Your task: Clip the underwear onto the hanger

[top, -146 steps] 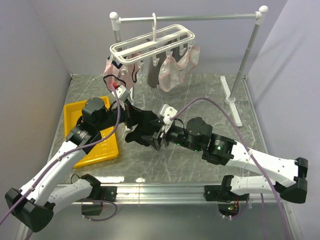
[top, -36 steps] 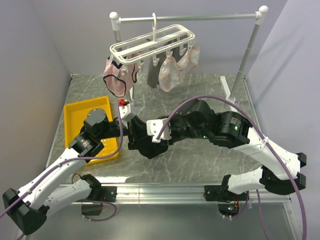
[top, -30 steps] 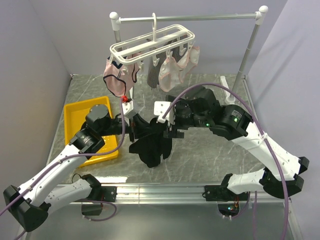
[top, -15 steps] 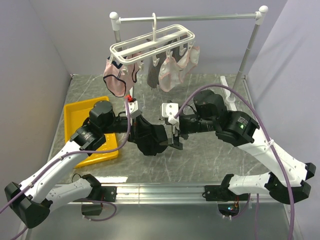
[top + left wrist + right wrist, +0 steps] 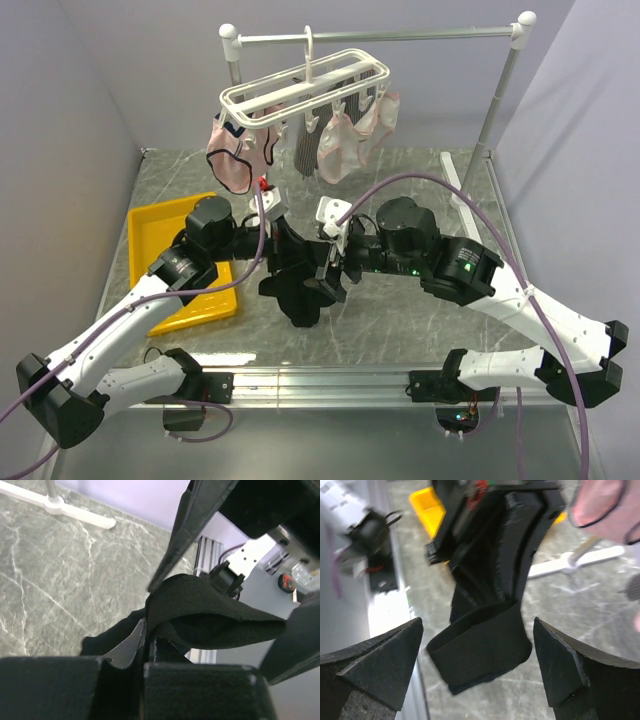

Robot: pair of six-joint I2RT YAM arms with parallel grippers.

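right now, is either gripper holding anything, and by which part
The left gripper pinches the black underwear by its upper edge; the right gripper is open, holding nothing.

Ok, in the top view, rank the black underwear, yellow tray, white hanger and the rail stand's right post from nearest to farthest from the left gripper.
1. Black underwear: pinched in the left gripper itself.
2. Yellow tray: just left of it, on the table.
3. White hanger: up behind it.
4. Right post: far back right.
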